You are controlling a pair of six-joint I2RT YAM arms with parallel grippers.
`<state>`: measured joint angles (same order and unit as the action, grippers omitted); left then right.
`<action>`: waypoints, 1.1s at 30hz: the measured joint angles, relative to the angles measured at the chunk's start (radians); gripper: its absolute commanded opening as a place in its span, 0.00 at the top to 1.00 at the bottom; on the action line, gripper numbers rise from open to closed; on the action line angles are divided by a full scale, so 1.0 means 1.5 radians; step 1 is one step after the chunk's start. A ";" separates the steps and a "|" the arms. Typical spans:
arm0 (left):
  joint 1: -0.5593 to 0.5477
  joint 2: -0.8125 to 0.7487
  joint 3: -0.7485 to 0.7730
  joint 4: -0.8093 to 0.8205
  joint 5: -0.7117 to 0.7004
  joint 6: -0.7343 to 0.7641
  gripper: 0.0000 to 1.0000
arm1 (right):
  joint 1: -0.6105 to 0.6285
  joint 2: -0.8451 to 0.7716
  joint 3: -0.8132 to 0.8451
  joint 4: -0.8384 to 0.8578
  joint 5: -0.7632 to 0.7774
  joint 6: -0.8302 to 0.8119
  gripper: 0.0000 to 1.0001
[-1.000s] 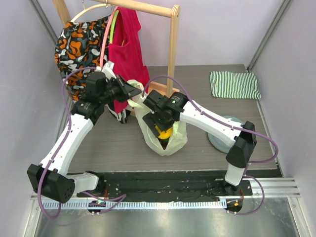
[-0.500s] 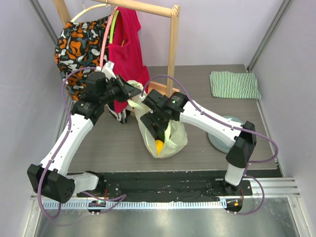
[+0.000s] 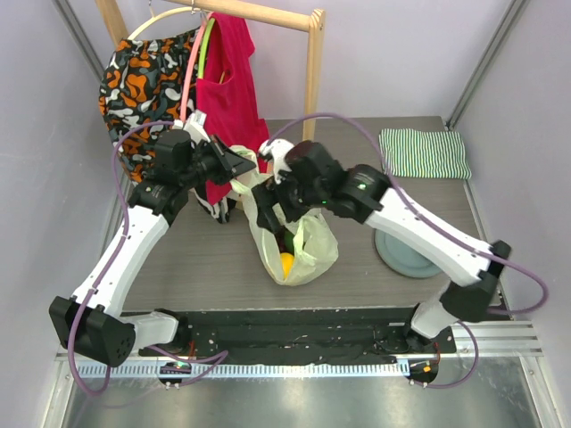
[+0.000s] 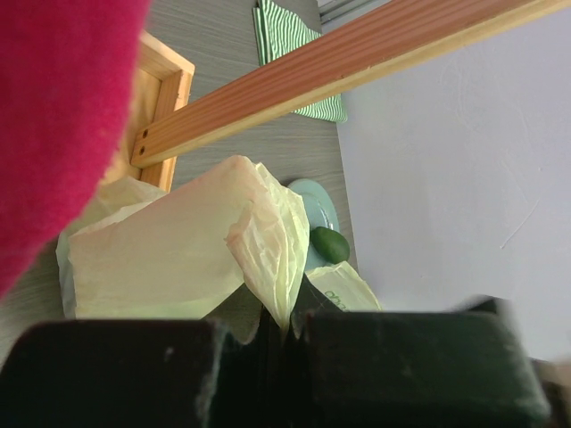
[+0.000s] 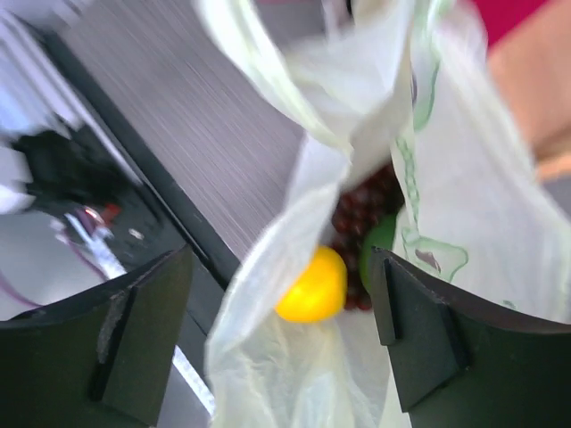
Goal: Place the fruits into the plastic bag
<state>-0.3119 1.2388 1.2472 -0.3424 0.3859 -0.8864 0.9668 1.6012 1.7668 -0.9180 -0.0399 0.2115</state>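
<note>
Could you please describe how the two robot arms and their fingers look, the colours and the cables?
Both the left arm and the right arm have smooth white link shells with bulky black joint housings. A thin purple cable loops along each arm. The fingers are flat, matte black blocks with rounded edges. No markings are readable.

The dark grey wood-grain bench point(image 3: 196, 259) carries four things. A pale-green translucent plastic bag point(image 3: 312, 254) sits near its middle, bottom resting on the surface, with yellow fruit showing through. To the right lies a round grey plate point(image 3: 397, 259). A folded green-and-white striped cloth point(image 3: 424, 153) lies flat at the far right corner. A wooden clothes rack point(image 3: 312, 80) stands at the far side.
</note>
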 measured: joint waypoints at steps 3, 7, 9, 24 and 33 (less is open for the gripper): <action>0.000 0.000 0.000 0.000 0.000 0.000 1.00 | 0.000 -0.073 0.000 0.073 -0.017 -0.002 0.16; 0.000 0.000 0.000 0.000 0.000 0.000 1.00 | -0.009 -0.140 0.002 0.142 0.009 0.002 0.15; 0.000 0.000 0.000 0.000 0.000 0.000 1.00 | -0.033 -0.153 0.002 0.153 0.016 0.010 0.15; 0.000 0.000 0.000 -0.002 0.000 0.003 1.00 | -0.527 -0.230 -0.210 0.036 0.173 0.182 0.00; 0.000 0.000 0.001 -0.020 0.002 0.030 1.00 | -0.697 -0.231 -0.435 -0.024 0.252 0.379 0.00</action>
<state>-0.3119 1.2388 1.2491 -0.3725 0.3893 -0.8410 -0.0792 1.2541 1.1149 -0.9535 0.3382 0.7807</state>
